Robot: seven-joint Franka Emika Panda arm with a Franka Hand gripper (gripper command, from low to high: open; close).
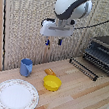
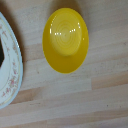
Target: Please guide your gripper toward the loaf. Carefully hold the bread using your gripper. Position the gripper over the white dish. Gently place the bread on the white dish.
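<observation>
Loaf (image 1: 49,71) just below centre of the exterior frame, lying on the wooden table (image 1: 83,100), touching or nearly touching the upper-left edge of the yellow bowl (image 1: 52,82). Small, orange-brown, blocky; probably light, soft and crumbly, so best taken gently across the short sides near the middle. Long axis apparently running from upper left to lower right in the frame, though too small to be sure. Not visible in the wrist view, filled mostly by the table.

White dish (image 1: 15,95) at lower left, well apart from the loaf; blue cup (image 1: 26,67) above it. Toaster oven (image 1: 105,54) at right.

Gripper (image 1: 53,41) high above the table, upper centre, blue fingers apart, holding nothing.
</observation>
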